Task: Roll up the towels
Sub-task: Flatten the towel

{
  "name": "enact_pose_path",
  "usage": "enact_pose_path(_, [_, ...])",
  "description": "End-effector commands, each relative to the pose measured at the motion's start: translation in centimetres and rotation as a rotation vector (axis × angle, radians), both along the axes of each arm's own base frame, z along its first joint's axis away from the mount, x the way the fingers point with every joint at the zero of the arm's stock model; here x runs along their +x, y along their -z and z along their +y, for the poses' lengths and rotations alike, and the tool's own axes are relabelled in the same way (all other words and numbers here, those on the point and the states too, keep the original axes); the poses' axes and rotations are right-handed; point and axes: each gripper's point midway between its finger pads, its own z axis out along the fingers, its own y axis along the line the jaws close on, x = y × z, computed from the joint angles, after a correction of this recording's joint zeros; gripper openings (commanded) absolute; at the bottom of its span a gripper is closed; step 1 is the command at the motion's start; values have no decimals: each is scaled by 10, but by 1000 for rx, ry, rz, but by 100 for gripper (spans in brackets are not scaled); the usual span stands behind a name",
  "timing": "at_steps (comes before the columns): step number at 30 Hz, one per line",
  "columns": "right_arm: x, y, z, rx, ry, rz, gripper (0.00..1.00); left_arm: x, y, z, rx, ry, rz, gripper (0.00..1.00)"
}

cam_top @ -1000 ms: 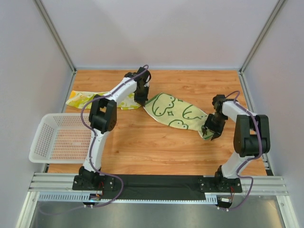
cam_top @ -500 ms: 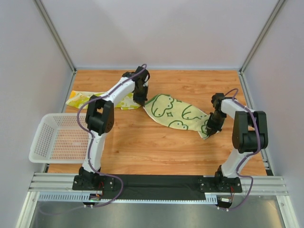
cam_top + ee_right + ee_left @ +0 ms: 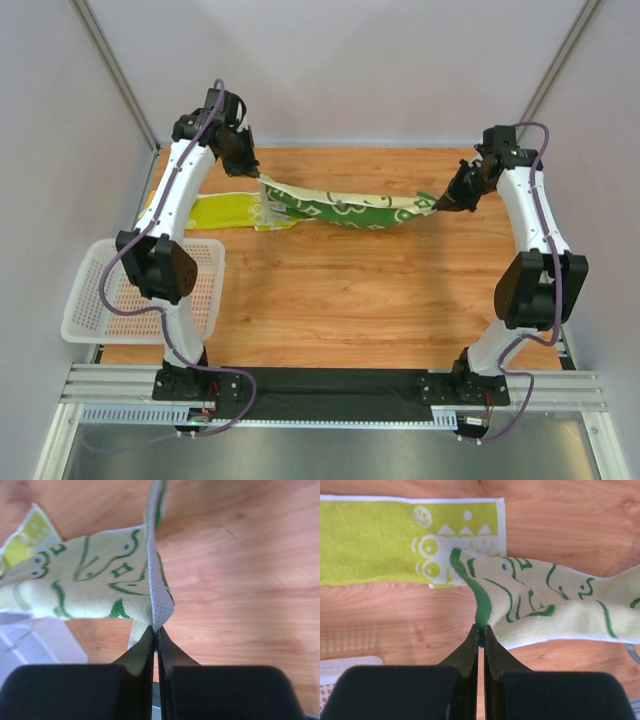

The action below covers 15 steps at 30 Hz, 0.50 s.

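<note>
The green-patterned towel (image 3: 340, 208) hangs stretched in the air across the far half of the table, pale with dark green swirls on one face. My left gripper (image 3: 258, 180) is shut on its left end; in the left wrist view the fingertips (image 3: 481, 630) pinch the green edge of that towel (image 3: 545, 605). My right gripper (image 3: 441, 203) is shut on the right end, with a corner of the towel (image 3: 90, 580) clamped at the tips (image 3: 154, 630). The lime-yellow towel (image 3: 225, 210) (image 3: 375, 540) lies flat on the wood at the far left, below the left gripper.
A white mesh basket (image 3: 85, 300) sits at the table's left edge, partly past it; its corner shows in the left wrist view (image 3: 345, 665). Grey walls and metal posts enclose the table on the left, right and far sides.
The right gripper has shut on the towel's right end. Both arms have risen and moved toward the back, lifting the green-patterned towel off the table and pulling it taut between them.
</note>
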Motion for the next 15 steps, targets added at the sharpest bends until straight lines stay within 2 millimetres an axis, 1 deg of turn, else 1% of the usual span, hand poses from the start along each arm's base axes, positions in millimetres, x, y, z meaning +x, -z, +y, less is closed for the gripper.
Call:
enact_pose_path(1, [21, -22, 31, 206, -42, 5, 0, -3, -19, -7, -53, 3, 18, 0])
enact_pose_path(2, [28, -27, 34, 227, -50, 3, 0, 0, -25, -6, -63, 1, 7, 0])
enact_pose_path(3, [38, -49, 39, 262, -74, -42, 0, 5, -25, -6, -68, 0, 8, 0])
enact_pose_path(4, [47, -45, 41, 279, -79, -23, 0, 9, -44, -4, -87, -1, -30, 0])
enact_pose_path(5, [51, -52, 41, 283, -88, -40, 0, 12, -49, -4, -102, -2, -45, 0])
enact_pose_path(6, [57, -68, 41, 282, -99, -81, 0, 12, -62, -4, -122, -1, -78, 0])
enact_pose_path(8, [57, -78, 38, 280, -88, -109, 0, 8, -74, 0, -130, -2, -112, 0])
enact_pose_path(9, [56, -75, 37, 279, -86, -115, 0, 0, -88, 3, -122, 3, -148, 0])
enact_pose_path(10, [48, -82, 36, 271, -83, -138, 0, -6, -83, 6, -107, 2, -133, 0])
enact_pose_path(11, [44, -79, 33, 251, -74, -142, 0, -13, -83, 11, -90, -2, -131, 0])
enact_pose_path(12, [33, -59, 33, 248, -68, -98, 0, -29, -77, 19, -56, -10, -112, 0])
enact_pose_path(13, [21, -66, 33, 238, -69, -123, 0, -38, -73, 22, -45, -14, -105, 0])
enact_pose_path(14, [16, -59, 31, 225, -63, -118, 0, -55, -83, 27, -39, -19, -132, 0])
enact_pose_path(15, [4, -47, 31, 222, -55, -89, 0, -67, -53, 29, -27, -18, -65, 0])
